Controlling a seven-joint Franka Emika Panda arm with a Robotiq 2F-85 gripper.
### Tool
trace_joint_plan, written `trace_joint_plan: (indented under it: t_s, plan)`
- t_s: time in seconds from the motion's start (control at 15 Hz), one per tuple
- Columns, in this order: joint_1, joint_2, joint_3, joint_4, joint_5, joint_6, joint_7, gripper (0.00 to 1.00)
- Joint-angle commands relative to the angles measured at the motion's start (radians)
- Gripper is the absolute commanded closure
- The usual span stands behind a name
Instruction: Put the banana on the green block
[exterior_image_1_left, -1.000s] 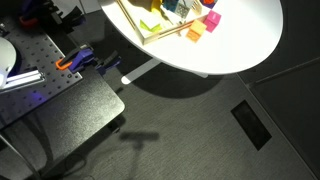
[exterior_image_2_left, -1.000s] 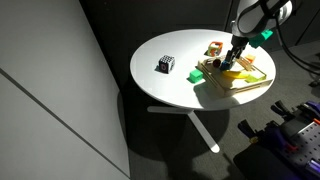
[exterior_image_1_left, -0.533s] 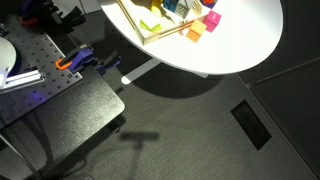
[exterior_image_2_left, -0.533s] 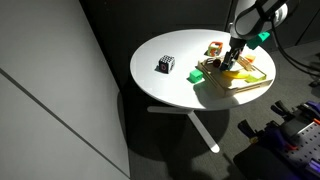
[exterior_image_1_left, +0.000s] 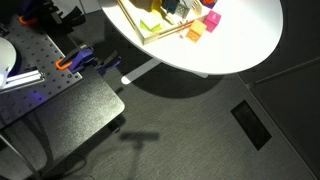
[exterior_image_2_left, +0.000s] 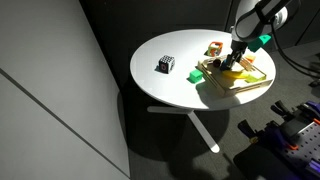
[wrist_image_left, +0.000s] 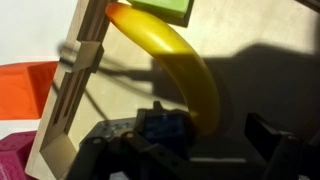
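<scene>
The gripper (wrist_image_left: 185, 150) has barely shifted, hanging open astride the near end of the banana (wrist_image_left: 170, 62), which lies in the wooden tray (wrist_image_left: 65, 110) running towards the green block (wrist_image_left: 160, 8) at 12 o'clock, so the grasp looks still pending

The round white table (exterior_image_1_left: 250, 40) is viewed steeply from high up and far off in an exterior view; only 1 edge of it is caught at the top of the frame, and dark floor (exterior_image_1_left: 200, 120) and a black workbench fill the rest. In an exterior view the whole table (exterior_image_2_left: 175, 92) is taken from above at a distance, beside a grey panel (exterior_image_2_left: 50, 60). The wooden tray (exterior_image_1_left: 133, 22) (exterior_image_2_left: 240, 88) is shared by both exterior views. The wrist view is set very close, facing down onto the tray's corner (wrist_image_left: 70, 110) and the banana (wrist_image_left: 170, 60).
</scene>
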Motion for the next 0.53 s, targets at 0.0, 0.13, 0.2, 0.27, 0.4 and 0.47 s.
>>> trace_joint_plan:
  t_s: [0.0, 0.13, 0.2, 0.27, 0.4, 0.47]
  plan:
    - [-0.015, 0.018, 0.009, 0.023, 0.015, -0.034, -0.020, 0.00]
    - [-0.014, 0.027, 0.008, 0.025, 0.013, -0.037, -0.018, 0.00]
    - [-0.015, 0.032, 0.009, 0.026, 0.014, -0.032, -0.021, 0.00]
    - [-0.016, 0.037, 0.011, 0.027, 0.015, -0.030, -0.021, 0.00]
    - [-0.021, 0.047, 0.017, 0.027, 0.019, -0.020, -0.033, 0.00]
    - [-0.023, 0.050, 0.020, 0.028, 0.019, -0.020, -0.038, 0.00]
